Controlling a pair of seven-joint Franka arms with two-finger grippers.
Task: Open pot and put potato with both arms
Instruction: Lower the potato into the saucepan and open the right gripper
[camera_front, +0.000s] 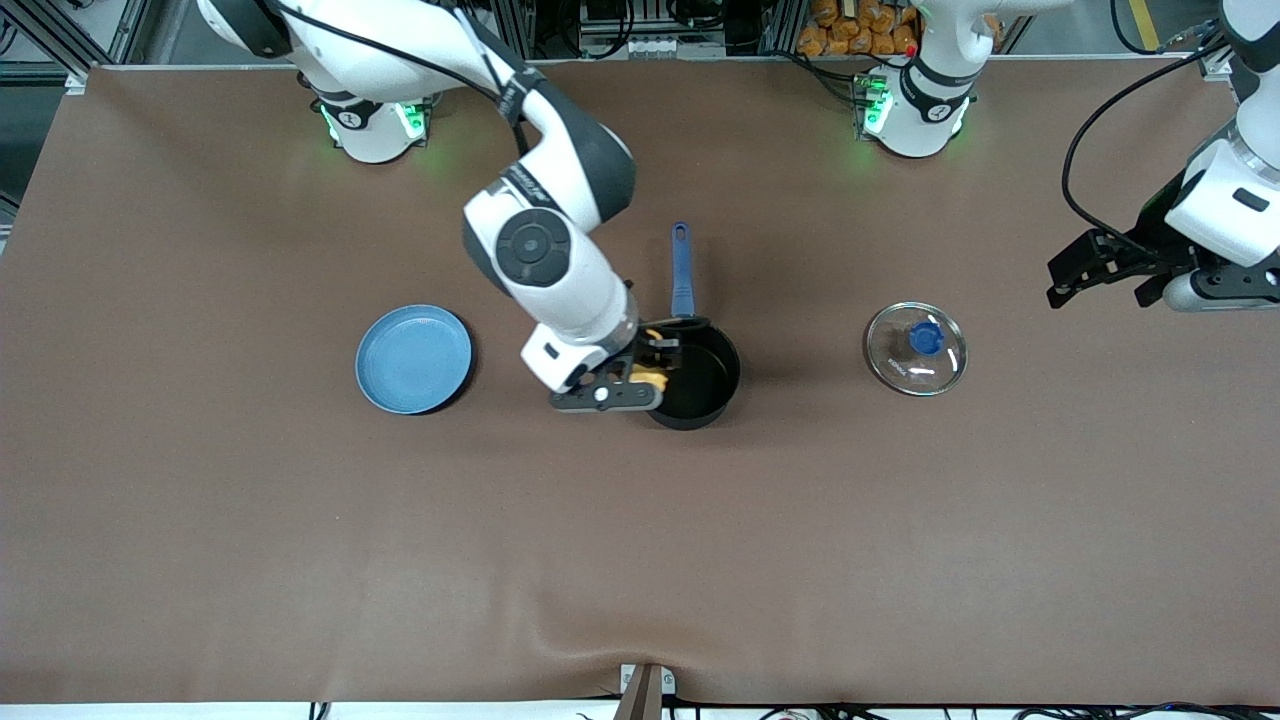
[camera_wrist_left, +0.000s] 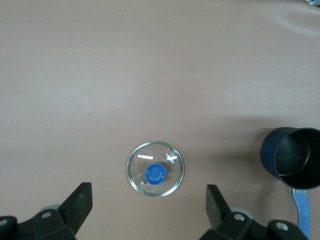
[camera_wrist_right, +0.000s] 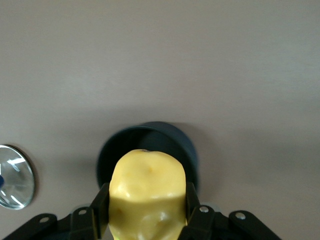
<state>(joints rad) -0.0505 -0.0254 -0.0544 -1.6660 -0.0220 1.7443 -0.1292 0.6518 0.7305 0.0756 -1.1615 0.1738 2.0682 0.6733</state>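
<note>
The right tool (camera_front: 645, 375) is squeezed tight on the potato (camera_front: 650, 379) and holds it well above the rim of the pot (camera_front: 700, 385), near the middle of the front picture. To the left of it in that picture, a blue plate (camera_front: 414, 359) sits on the brown table (camera_front: 200, 520) with nothing on it. The pot is black with a long blue handle, and nothing is inside it yet. To the right of the pot lies the glass lid (camera_front: 915, 349), flat on the table, so the opening part looks done. At the right edge of the picture, the left tool (camera_front: 1100, 268) hangs in the air near the lid, its fingers (camera_wrist_left: 80, 202) wide apart, holding nothing; that arm waits. What is left, I think, is to let the potato drop into the pot.
</note>
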